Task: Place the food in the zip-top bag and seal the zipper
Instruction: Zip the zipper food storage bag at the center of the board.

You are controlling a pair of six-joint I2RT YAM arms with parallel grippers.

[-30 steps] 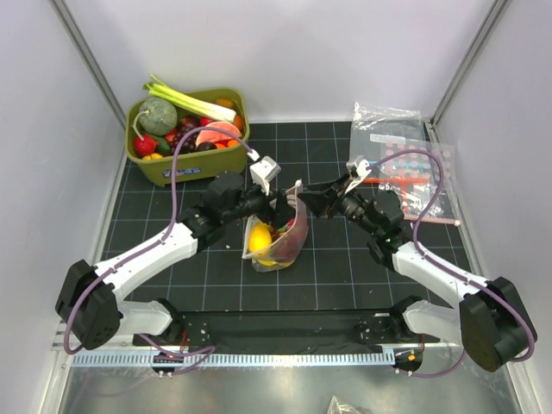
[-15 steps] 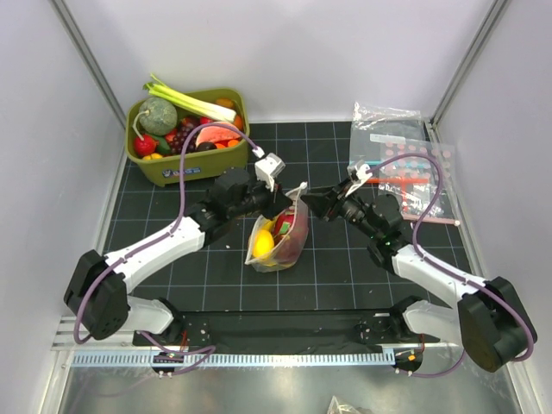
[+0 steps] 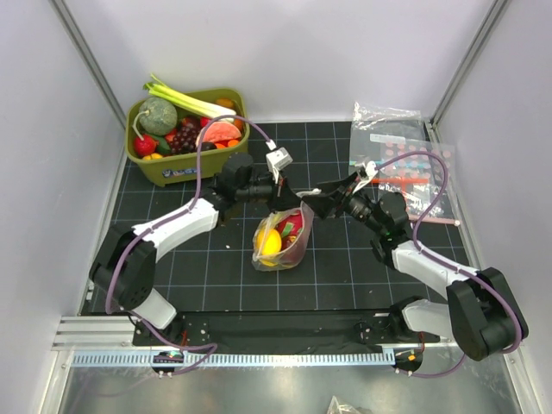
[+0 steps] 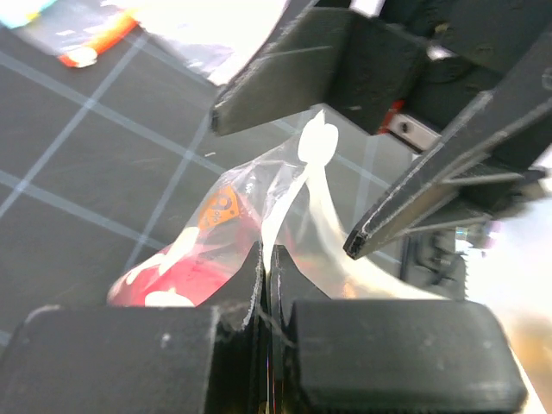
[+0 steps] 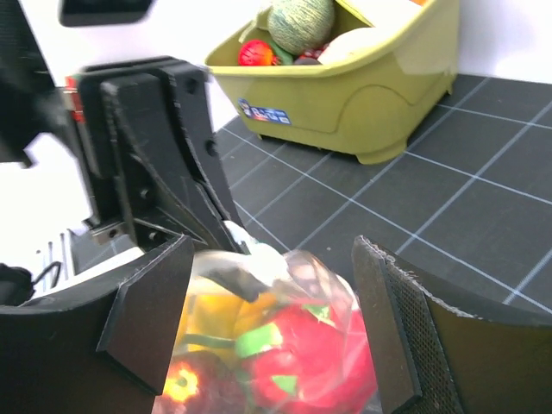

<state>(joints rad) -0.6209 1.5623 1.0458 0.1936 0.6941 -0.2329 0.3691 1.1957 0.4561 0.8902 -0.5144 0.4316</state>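
Observation:
The zip-top bag (image 3: 280,241) is held upright over the black gridded mat, mid-table. It holds food: a yellow piece (image 3: 270,244) and a red piece (image 3: 291,226). My left gripper (image 3: 293,191) is shut on the bag's upper mouth edge, and the left wrist view shows the pale zipper strip (image 4: 293,194) pinched between its tips (image 4: 267,254). My right gripper (image 3: 317,205) is open, its fingers (image 5: 397,319) standing on either side of the bag's top (image 5: 285,276). Through the plastic the red food (image 5: 319,362) and yellow food (image 5: 216,319) show.
An olive-green bin (image 3: 185,168) full of toy fruit and vegetables stands at the back left. Other clear bags with pink-red dots (image 3: 405,164) lie at the back right. Pale walls close in both sides and the back.
The left gripper has shut on the bag's mouth edge and the right gripper has opened. The bag has stayed upright, and the left gripper has shifted slightly to the right.

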